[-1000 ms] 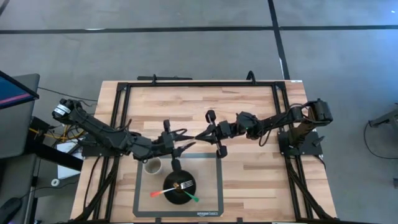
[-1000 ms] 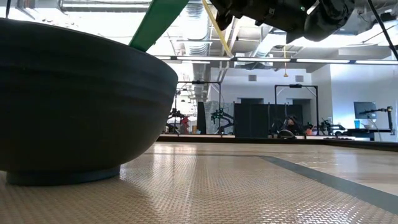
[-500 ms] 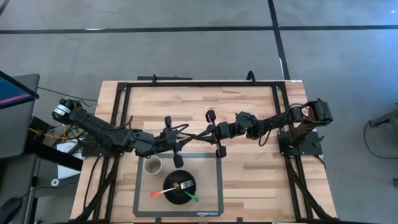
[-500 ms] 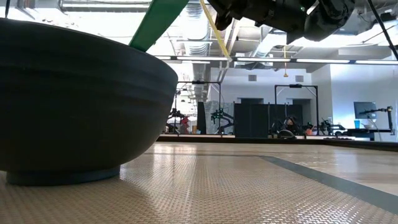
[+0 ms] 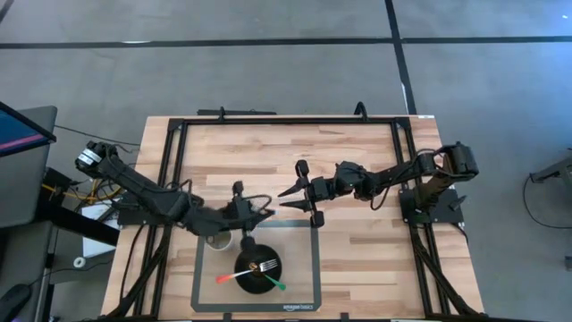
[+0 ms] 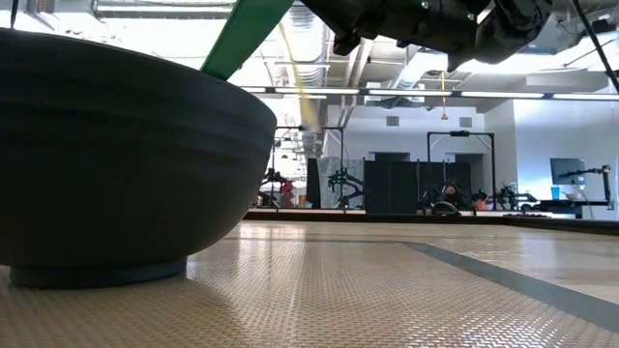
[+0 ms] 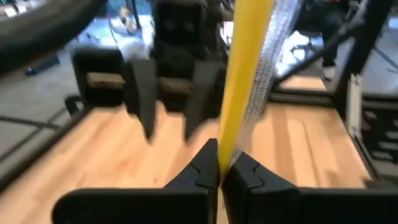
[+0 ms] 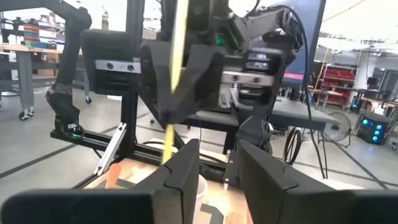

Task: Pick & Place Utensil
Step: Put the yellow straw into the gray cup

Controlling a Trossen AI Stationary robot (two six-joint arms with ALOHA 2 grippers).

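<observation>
My left gripper (image 5: 265,214) is shut on a yellow-handled utensil (image 7: 247,68) above the mat, just past the white cup (image 5: 219,239). The utensil also shows as a thin yellow line in the low view (image 6: 290,58) and in the right wrist view (image 8: 177,56). My right gripper (image 5: 283,198) is open, a little to the right of the left one, and faces it without touching anything. The black bowl (image 5: 257,269) stands on the mat and holds a red-handled fork (image 5: 227,277) and a green-handled utensil (image 5: 275,283). My left gripper pinches the yellow handle (image 7: 225,155) between its two fingertips (image 7: 205,168). The fingers come level from the table's left and lie across the handle. The utensil stands roughly upright and is lifted clear; its lower end (image 8: 168,148) hangs below the fingers, above the mat.
A grey-bordered mat (image 5: 315,268) lies at the table's near edge, with the cup and bowl on it. A black frame (image 5: 286,119) runs around the wooden table top. In the low view the bowl (image 6: 116,164) fills the left side.
The two grippers, which met over the mat's far edge, have only just begun to draw apart. My left gripper has moved down a little, carrying the yellow utensil with it. My right gripper has stayed nearly in place, now free of the utensil.
</observation>
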